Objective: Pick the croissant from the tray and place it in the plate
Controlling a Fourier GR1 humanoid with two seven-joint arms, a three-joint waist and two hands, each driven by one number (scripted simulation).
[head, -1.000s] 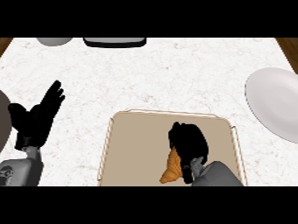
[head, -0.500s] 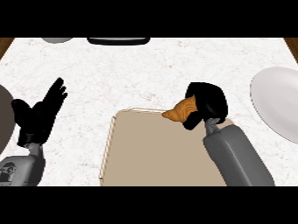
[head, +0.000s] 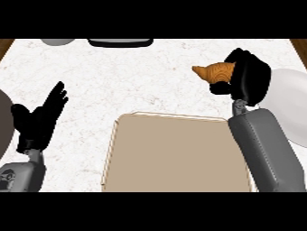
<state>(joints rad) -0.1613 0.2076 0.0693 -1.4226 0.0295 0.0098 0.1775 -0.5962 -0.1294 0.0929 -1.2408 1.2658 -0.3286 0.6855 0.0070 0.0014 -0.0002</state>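
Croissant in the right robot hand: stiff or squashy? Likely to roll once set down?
Probably stiff: the croissant holds its curved shape with the right robot hand curled round one end. Likely light, jutting out sideways unsupported. Its curved, tapered form probably won't roll far on the plate.

Croissant (head: 213,72) in curled right hand (head: 249,79), between tray (head: 176,153) and plate (head: 303,108).
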